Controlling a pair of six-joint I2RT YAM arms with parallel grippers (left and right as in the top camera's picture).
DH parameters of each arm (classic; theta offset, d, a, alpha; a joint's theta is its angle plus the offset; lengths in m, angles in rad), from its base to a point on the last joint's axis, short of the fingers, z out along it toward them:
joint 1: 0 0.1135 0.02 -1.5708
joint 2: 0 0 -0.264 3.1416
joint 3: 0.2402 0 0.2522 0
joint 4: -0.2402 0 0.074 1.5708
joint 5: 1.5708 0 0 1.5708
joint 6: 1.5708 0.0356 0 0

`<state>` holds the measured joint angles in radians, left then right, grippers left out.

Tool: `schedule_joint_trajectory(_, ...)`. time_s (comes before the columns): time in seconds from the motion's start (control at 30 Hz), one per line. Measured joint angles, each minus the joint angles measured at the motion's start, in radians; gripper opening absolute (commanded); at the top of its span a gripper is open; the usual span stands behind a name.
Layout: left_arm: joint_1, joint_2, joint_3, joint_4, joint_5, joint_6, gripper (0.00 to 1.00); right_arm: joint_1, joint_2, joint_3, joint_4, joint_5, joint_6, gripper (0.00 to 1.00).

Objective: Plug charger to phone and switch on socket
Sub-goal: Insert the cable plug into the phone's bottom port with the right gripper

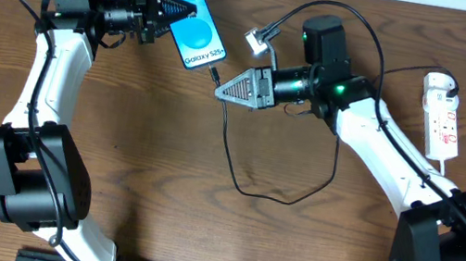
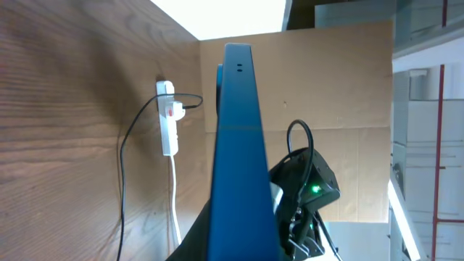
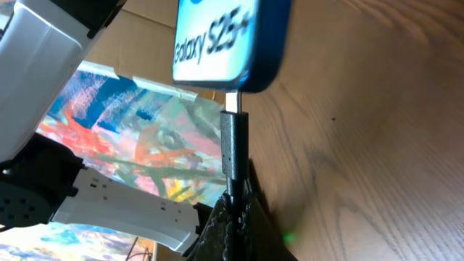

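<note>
My left gripper (image 1: 163, 9) is shut on the phone (image 1: 195, 23) and holds it by its long left side; the blue screen reads "Galaxy S25+". In the left wrist view the phone (image 2: 239, 145) shows edge-on. My right gripper (image 1: 226, 87) is shut on the charger's black plug (image 3: 233, 138) just below the phone's bottom end (image 3: 225, 36). The plug's metal tip meets the phone's bottom edge; how far it is in, I cannot tell. The black cable (image 1: 243, 184) loops over the table towards the socket (image 1: 442, 112) at the right, where the white adapter (image 1: 439, 85) sits.
The wooden table (image 1: 199, 228) carries the cable loop between the arms. The socket (image 2: 168, 119) with its white cord and a red switch lies near the table's right edge. A cardboard wall (image 2: 348, 109) stands behind it.
</note>
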<state>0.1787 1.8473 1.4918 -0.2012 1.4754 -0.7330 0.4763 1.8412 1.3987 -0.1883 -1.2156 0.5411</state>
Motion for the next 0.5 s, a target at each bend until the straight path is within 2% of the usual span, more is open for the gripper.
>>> schedule_joint_trajectory(0.5,0.0,0.0,0.0,0.0,-0.015,-0.003,0.07,0.02,0.0,0.0,0.047,-0.004,0.003,0.01)
